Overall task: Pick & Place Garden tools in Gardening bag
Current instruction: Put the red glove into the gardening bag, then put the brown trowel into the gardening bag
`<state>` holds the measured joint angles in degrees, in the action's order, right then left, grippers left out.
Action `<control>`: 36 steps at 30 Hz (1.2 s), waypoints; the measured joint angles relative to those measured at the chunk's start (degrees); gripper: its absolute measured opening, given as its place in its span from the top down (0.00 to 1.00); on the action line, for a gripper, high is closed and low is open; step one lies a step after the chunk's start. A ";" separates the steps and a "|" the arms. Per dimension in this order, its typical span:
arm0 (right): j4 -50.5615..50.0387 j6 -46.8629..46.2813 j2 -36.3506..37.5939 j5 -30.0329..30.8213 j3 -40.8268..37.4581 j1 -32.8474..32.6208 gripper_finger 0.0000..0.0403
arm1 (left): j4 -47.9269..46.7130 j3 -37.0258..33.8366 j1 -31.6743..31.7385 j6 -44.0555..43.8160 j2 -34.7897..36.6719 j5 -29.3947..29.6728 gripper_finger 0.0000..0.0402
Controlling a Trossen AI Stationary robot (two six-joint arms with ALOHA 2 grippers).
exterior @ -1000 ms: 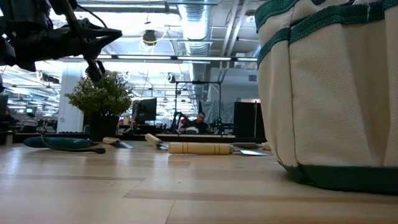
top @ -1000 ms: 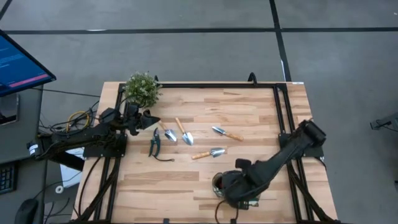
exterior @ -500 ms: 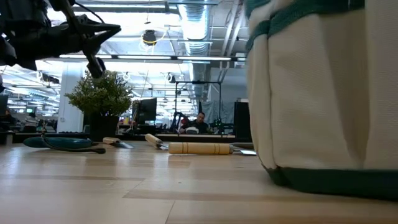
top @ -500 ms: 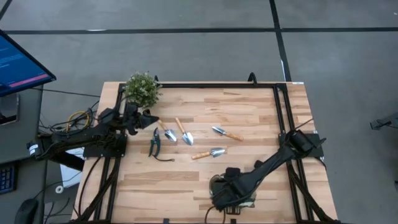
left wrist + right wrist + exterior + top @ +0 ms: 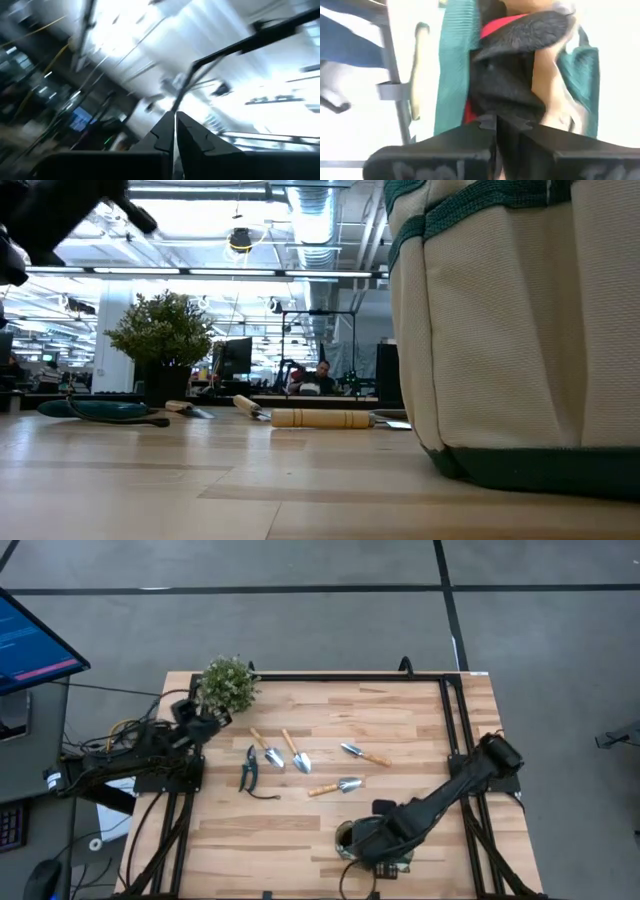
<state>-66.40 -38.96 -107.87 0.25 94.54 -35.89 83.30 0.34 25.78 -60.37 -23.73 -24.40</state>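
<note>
Wooden table (image 5: 400,720) holds the beige gardening bag (image 5: 520,330) with green trim at 6 o'clock. Right gripper (image 5: 496,125) is pinched together over its dark inside, where red shows. Left gripper (image 5: 175,131), fingers together, draws back left at 9 o'clock by the plant (image 5: 228,683).

I count on the wooden table (image 5: 400,720): four wooden-handled silver hand tools (image 5: 296,752); one dark-handled pruning shears (image 5: 248,768); one beige green-trimmed canvas bag (image 5: 520,330); one bushy green potted plant (image 5: 228,683).
</note>
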 joint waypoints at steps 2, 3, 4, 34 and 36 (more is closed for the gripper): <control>-0.03 -0.09 2.63 0.06 0.00 -0.04 1.00 | 4.88 0.00 0.02 -1.40 0.00 0.21 0.96; -0.07 -0.09 3.95 0.80 0.00 -0.05 1.00 | 6.79 0.01 0.01 -2.26 0.00 0.21 0.96; -0.23 -0.14 5.20 2.66 0.00 -0.04 1.00 | 6.74 0.16 0.00 -3.22 0.38 0.18 0.96; 10.07 19.81 8.63 7.10 -18.19 43.25 0.37 | 6.70 0.66 0.00 -8.08 2.27 0.35 0.96; 13.93 19.96 7.62 7.08 -19.26 43.00 0.39 | 6.70 0.66 0.00 -8.07 2.25 0.36 0.96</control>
<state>-52.47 -19.00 -100.25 7.33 75.28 7.12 90.00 0.99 25.78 -68.45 -21.47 -24.03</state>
